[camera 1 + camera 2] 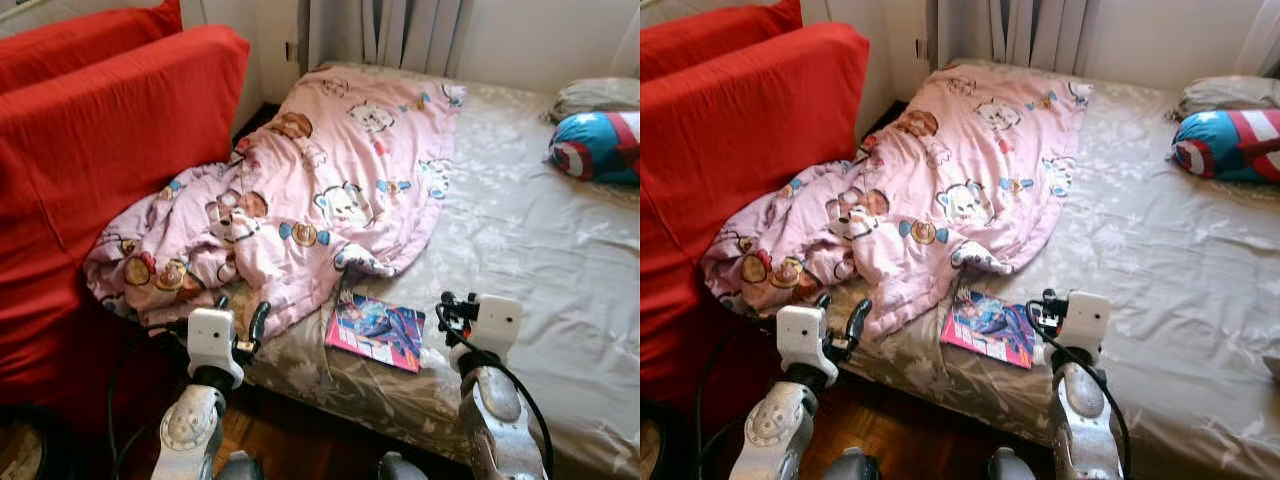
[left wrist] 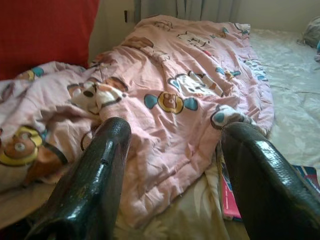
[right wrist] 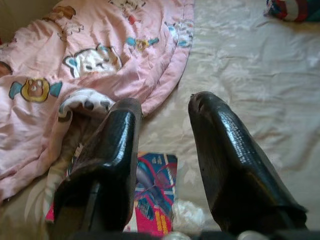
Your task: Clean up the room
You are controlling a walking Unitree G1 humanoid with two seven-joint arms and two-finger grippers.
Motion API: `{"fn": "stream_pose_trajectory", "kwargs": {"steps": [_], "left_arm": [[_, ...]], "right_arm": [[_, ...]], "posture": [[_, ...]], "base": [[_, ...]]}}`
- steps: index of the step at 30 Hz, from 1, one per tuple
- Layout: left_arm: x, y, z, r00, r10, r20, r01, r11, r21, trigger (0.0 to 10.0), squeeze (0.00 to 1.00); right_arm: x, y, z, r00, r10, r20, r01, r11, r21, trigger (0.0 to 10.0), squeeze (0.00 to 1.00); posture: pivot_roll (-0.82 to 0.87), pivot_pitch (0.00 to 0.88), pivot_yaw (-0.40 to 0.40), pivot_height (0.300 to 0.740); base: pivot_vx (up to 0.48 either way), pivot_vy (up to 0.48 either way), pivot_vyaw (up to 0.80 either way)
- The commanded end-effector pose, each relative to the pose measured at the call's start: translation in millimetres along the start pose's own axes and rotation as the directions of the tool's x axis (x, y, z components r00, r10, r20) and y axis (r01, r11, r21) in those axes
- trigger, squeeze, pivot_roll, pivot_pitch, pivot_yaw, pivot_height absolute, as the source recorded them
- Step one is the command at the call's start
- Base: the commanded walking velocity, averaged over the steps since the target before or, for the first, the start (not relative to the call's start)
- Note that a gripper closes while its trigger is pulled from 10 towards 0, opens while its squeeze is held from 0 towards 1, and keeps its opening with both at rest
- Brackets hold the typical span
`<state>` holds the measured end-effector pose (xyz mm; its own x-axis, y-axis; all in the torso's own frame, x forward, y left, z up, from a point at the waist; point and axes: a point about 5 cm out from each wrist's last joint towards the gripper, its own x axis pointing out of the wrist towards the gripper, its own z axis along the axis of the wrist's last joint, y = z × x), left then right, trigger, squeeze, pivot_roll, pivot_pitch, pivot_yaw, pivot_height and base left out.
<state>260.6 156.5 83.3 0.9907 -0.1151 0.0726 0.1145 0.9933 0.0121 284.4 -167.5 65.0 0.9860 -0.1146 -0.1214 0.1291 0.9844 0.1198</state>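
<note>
The book (image 1: 376, 330) lay flat at the bed's (image 1: 540, 250) near edge, just in front of the blanket (image 1: 300, 190), just left of and beyond the right gripper (image 3: 160, 145), nearer it than the left gripper (image 1: 240, 322); both fingers spread, empty.

Silver arms, white wrists, black-fingered left tool (image 1: 240, 312).

A beige-sheeted bed (image 1: 560, 260) beside a red sofa (image 1: 90, 150), curtains (image 1: 400, 30) behind, wooden floor (image 1: 290, 440) below.
</note>
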Motion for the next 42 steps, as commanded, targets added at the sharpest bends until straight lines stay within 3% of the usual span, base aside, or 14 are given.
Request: {"fn": "stream_pose_trajectory", "kwargs": {"steps": [1,10,12,14,28,42], "left_arm": [[-1.7,-0.1,-0.5,1.000,0.000,-0.011,0.000,1.000,0.000,10.0,0.00],[-2.2,3.0,-3.9,0.999,0.014,-0.035,-0.013,1.000,0.009,10.0,0.00],[-1.7,2.9,-4.9,0.999,0.010,-0.041,-0.010,1.000,0.010,10.0,0.00],[-1.5,1.9,-5.4,0.999,0.006,-0.044,-0.006,1.000,0.009,10.0,0.00],[1.7,-0.4,-3.7,0.999,-0.002,-0.038,0.002,1.000,-0.007,10.0,0.00],[1.7,-1.5,-5.4,0.999,-0.007,-0.046,0.006,1.000,-0.014,10.0,0.00]], "right_arm": [[-0.6,0.0,-3.4,1.000,-0.007,-0.011,0.007,1.000,0.019,10.0,0.00],[-0.3,2.6,-11.4,0.998,0.018,-0.053,-0.016,0.999,0.038,10.0,0.00],[0.9,-1.0,-15.4,0.996,-0.024,-0.085,0.035,0.990,0.136,10.0,0.00],[1.5,-2.7,-16.6,0.994,-0.034,-0.100,0.051,0.984,0.169,10.0,0.00],[2.9,-1.4,-26.6,0.990,-0.002,-0.139,0.024,0.988,0.152,10.0,0.00],[2.7,-0.8,-29.8,0.989,0.016,-0.148,0.004,0.991,0.131,10.0,0.00]], "posture": [[-0.01,0.153,-0.015,0.642],[-0.01,0.158,-0.009,0.642],[-0.02,0.158,-0.005,0.642],[-0.02,0.158,-0.004,0.642],[-0.01,0.158,-0.004,0.642],[-0.02,0.165,-0.007,0.642]], "base": [[0.000,0.000,0.00],[0.000,0.000,0.00],[0.000,0.000,0.00],[0.000,0.000,0.00],[0.000,0.000,0.00],[0.265,0.000,0.00]]}}
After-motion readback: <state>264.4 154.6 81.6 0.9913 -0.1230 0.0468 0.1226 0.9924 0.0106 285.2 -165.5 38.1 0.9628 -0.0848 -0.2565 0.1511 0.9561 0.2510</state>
